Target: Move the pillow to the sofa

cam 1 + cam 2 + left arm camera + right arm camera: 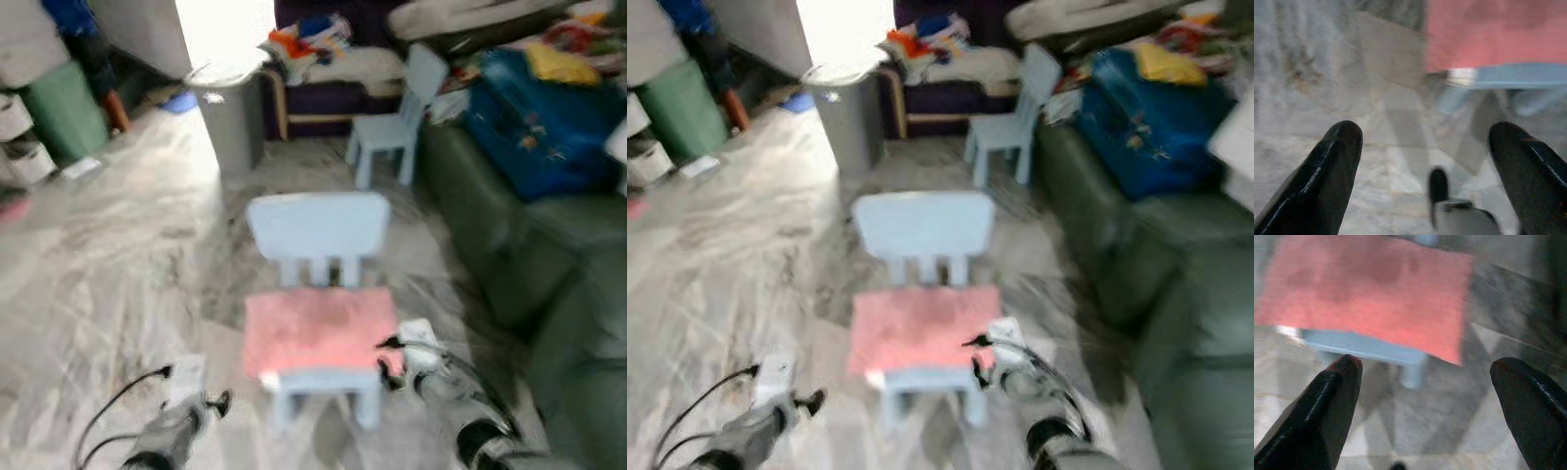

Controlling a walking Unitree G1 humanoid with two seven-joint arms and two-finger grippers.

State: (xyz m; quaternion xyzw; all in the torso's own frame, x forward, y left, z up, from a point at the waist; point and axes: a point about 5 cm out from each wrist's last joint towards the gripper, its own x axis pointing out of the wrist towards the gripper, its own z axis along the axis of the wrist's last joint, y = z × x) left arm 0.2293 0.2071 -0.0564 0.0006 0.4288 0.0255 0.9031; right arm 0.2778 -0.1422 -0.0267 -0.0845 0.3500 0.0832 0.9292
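I'm over grey marbled floor [127,255] in a cluttered room, dark green sofa [549,255] on my right. Both the left end effector [211,403] and right end effector [390,360] hang spread, empty. The thin pink square pillow [318,328] lies flat on the small pale-blue plastic chair [318,230]; a clumsy pinch could tip that light chair.

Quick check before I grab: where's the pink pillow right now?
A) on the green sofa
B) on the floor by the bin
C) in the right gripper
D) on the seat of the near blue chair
D: the pink pillow lies flat on the near blue chair, with both grippers open short of it.
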